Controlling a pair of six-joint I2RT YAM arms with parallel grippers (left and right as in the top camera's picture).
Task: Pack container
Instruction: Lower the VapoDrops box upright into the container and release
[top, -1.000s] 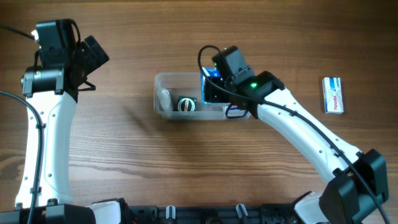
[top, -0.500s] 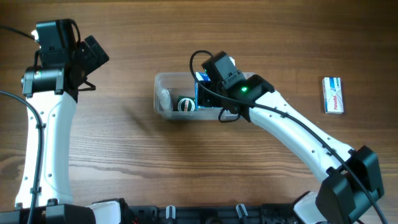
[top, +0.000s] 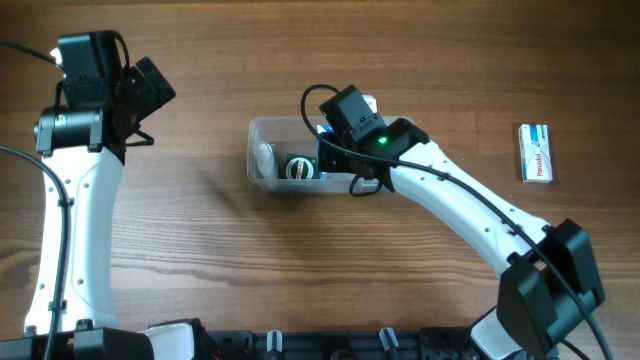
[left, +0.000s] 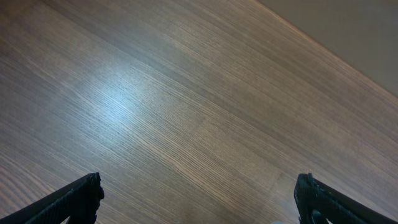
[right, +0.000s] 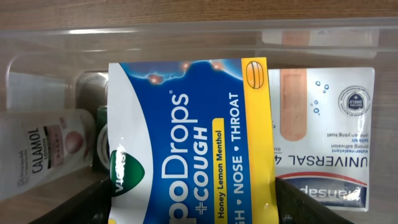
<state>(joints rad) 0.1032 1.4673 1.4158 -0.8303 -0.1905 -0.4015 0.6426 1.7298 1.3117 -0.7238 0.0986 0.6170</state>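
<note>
Left side first: my left gripper (top: 152, 88) hangs over the far-left corner of the table (top: 200, 260). Jaws spread wide, nothing between them. Left wrist view shows both fingertips (left: 78, 200) at the bottom of the frame with only bare wood grain under them.

The container (top: 251, 150) sits near the table's middle, a bit toward the far edge, long side running left to right. It is a clear tub, and its rim and far wall (right: 186, 25) show in the right wrist view.

Inside at its left end is a white Calamol lotion pack (right: 43, 155), tilted against the wall. Just beside it is a dark green round item (top: 298, 167); can't tell what it is.

Next, my right gripper (top: 333, 152) reaches down into the tub's middle. It is clamped on a blue and yellow cough drops packet (right: 186, 143), one finger on each long edge, and the packet fills the whole gap. The packet partly covers the green item and overlaps a white plasters box (right: 323, 124) lying at the right end of the tub. Can't tell whether the packet touches the tub floor.

Far right: a small white and blue Panadol box (top: 537, 152) lies flat near the table's right edge, well apart from the tub.
</note>
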